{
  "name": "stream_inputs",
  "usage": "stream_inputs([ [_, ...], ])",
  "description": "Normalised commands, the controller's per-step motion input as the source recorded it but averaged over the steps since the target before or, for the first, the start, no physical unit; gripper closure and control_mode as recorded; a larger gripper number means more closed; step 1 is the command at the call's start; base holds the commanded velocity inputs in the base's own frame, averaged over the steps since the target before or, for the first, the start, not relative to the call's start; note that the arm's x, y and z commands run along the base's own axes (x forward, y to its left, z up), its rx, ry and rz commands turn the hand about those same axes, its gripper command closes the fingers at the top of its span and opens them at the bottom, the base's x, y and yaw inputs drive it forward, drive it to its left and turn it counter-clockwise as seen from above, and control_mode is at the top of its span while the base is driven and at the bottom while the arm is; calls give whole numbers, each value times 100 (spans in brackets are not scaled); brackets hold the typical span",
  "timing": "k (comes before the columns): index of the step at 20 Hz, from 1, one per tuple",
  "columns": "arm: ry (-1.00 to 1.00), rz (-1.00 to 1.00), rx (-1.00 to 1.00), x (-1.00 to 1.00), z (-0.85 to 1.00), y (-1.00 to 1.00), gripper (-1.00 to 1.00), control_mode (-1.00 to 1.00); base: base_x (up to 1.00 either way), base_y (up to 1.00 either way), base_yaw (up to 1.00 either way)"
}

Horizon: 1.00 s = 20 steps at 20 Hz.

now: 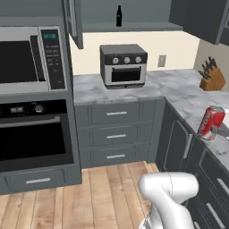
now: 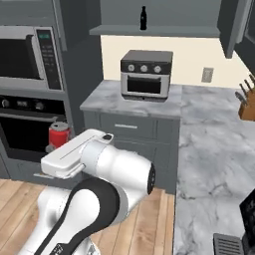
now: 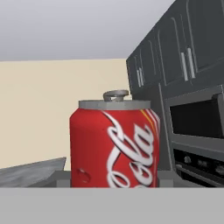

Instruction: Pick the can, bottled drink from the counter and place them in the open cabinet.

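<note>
The red can (image 1: 210,121) hangs tilted a little above the marble counter (image 1: 188,100) at the right edge, with my gripper (image 1: 218,130) shut on it. Up close in the hand view the can (image 3: 114,146) stands upright with its silver top toward the ceiling. From the right base view the can (image 2: 59,134) peeks out behind my arm, left of the counter (image 2: 214,149). The black bottled drink (image 1: 119,16) stands upright on the shelf of the open cabinet (image 1: 134,27) above the toaster oven. It shows there too as the bottled drink (image 2: 143,18) on the open cabinet's shelf (image 2: 159,31).
A toaster oven (image 1: 124,65) sits on the back countertop under the shelf. A microwave (image 1: 27,58) and a wall oven (image 1: 31,134) fill the left wall. A knife block (image 1: 211,76) stands at the far right. The cabinet door (image 1: 74,22) hangs open left of the shelf.
</note>
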Motion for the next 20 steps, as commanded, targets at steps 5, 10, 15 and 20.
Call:
stream_inputs([
  [5, 0, 0, 0, 0, 0, 0, 100, 100, 91, 0, 0],
  [10, 0, 0, 0, 0, 0, 0, 100, 100, 100, -11, 0],
  [15, 0, 0, 0, 0, 0, 0, 100, 100, 100, -33, 1],
  [20, 0, 0, 0, 0, 0, 0, 100, 100, 92, -61, 7],
])
